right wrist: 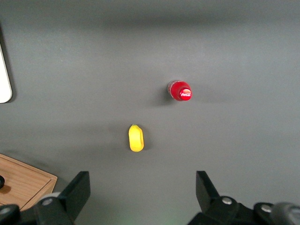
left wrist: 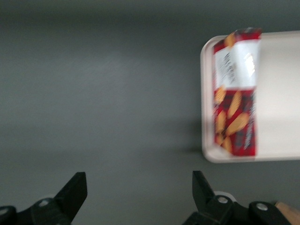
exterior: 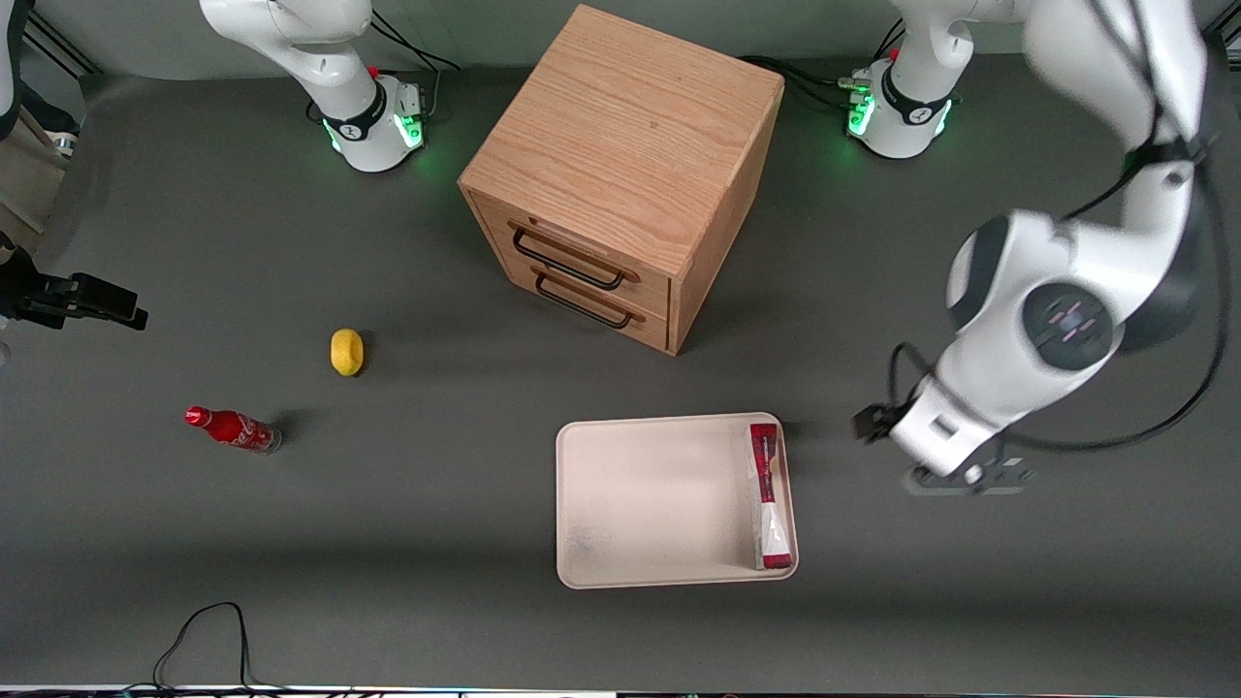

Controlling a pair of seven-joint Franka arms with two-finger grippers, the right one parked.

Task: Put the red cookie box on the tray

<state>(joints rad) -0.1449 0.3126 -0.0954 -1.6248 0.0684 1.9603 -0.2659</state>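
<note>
The red cookie box stands on its long narrow side in the off-white tray, along the rim nearest the working arm's end, with its white patch nearer the front camera. The left wrist view shows the box in the tray too. My left gripper hangs high over bare table beside the tray, toward the working arm's end, apart from the tray and the box. In the left wrist view the gripper is open and empty, with only grey table between its fingers.
A wooden two-drawer cabinet stands farther from the front camera than the tray. A yellow lemon and a small red soda bottle lie toward the parked arm's end. A black cable loops at the table's front edge.
</note>
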